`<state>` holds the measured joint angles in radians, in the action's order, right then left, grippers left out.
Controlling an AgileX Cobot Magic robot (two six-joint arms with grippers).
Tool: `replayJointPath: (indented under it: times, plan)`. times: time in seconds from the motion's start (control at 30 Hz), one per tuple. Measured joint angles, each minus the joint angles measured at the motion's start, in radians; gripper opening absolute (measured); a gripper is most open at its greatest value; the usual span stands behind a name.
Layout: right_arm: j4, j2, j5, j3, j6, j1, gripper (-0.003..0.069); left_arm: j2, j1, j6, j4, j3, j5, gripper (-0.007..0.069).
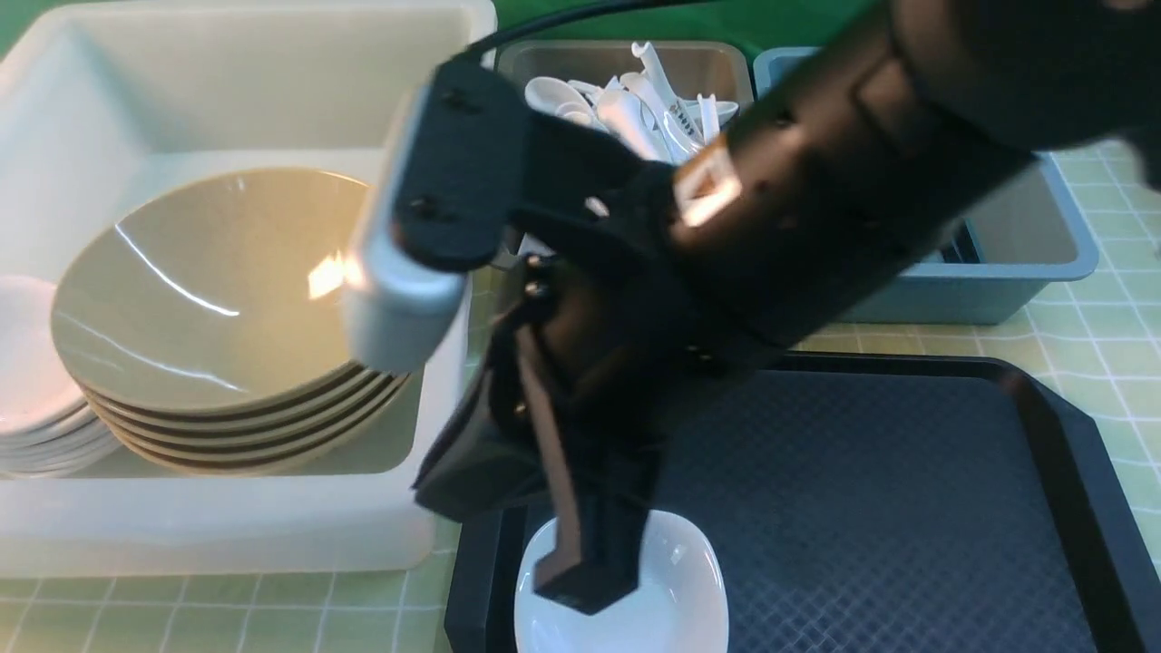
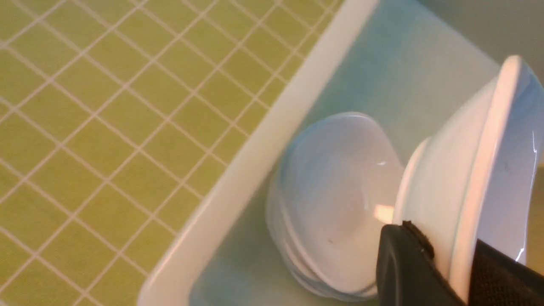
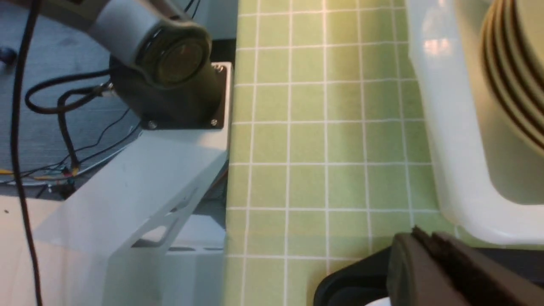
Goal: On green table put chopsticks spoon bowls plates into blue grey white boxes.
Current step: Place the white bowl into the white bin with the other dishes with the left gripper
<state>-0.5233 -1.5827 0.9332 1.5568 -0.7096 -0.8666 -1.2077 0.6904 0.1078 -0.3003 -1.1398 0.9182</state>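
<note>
My left gripper point(image 2: 446, 255) is shut on the rim of a small white dish point(image 2: 467, 148). It holds the dish tilted on edge over a stack of white dishes point(image 2: 335, 199) inside the white tub point(image 2: 255, 157). My right gripper point(image 1: 585, 585) points down, its jaws together, high above another white dish point(image 1: 671, 599) at the front left corner of the black tray point(image 1: 907, 508). In the right wrist view the gripper point(image 3: 425, 238) shows nothing between its pads. A stack of tan bowls point(image 1: 218, 281) sits in the tub point(image 1: 272, 535). The chopsticks are not in view.
The dark grey bin point(image 1: 544, 59) at the back holds several white spoons point(image 1: 635, 100). The blue-grey bin point(image 1: 1043, 245) stands to its right, partly hidden by my right arm. The green checked table point(image 1: 1116, 317) shows around the tray. The left arm's base point(image 3: 170, 85) stands off the table's edge.
</note>
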Motion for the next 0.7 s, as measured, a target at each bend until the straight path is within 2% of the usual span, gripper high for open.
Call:
replayJointPath:
  times: [0.13,0.37,0.53,0.7]
  plan:
    - [0.001,-0.006,0.012,0.008,-0.001,-0.001,0.0047,-0.078,-0.006,-0.092,0.065,0.004,-0.033,0.0015]
    - [0.002,-0.006,0.015,0.009,-0.018,-0.001,0.0047,-0.226,-0.048,-0.119,0.051,0.004,-0.034,0.0016]
    - [0.004,-0.006,0.015,0.009,-0.020,-0.001,0.0047,-0.252,-0.107,-0.167,0.130,0.007,-0.040,0.0022]
    - [0.004,-0.006,0.015,0.009,-0.020,-0.001,0.0047,-0.253,-0.122,-0.243,0.198,0.007,-0.060,0.0104]
